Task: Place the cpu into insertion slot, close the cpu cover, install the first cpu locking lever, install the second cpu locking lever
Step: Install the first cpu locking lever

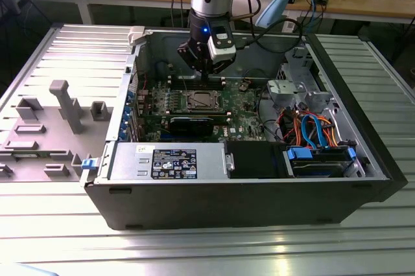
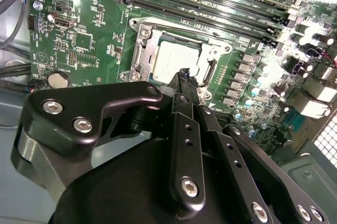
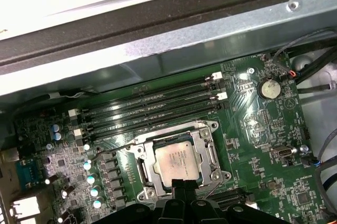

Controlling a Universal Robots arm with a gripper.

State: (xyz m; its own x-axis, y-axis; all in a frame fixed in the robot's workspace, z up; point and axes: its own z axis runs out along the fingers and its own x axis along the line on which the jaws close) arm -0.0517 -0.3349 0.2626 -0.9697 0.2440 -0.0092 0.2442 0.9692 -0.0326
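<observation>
The gripper (image 2: pixel 185 74) came first in both wrist views, its dark fingers (image 2: pixel 187 129) drawn together into a single narrow tip with no gap between them and nothing held. That tip hung just above the near edge of the insertion slot (image 3: pixel 176 158), apparently not touching it, though the angle left this uncertain.

Directly beyond the tip, the cpu (image 3: pixel 178 160) lay flat in the insertion slot, its dull silver top level and square with the socket rim. I judged the first step done. The cpu cover (image 3: pixel 210 153) appeared as a thin metal frame lying around the chip, with the chip showing through its window, so the cover looked to be down (whether it was fully seated could not be settled from these angles). The two locking levers were harder to read: one thin lever stuck up and out from the left of the insertion slot, but I could not tell whether the other was latched. By my estimate the lever steps were what remained.

Past the insertion slot, on the side away from the gripper, ran the long black memory slots (image 3: pixel 152 108), and beyond them the grey wall of the computer case (image 3: pixel 174 40).

In the exterior view the gripper (image 1: pixel 206 69) stood inside the open computer case (image 1: pixel 227 205), above and just behind the insertion slot (image 1: pixel 200 100).
</observation>
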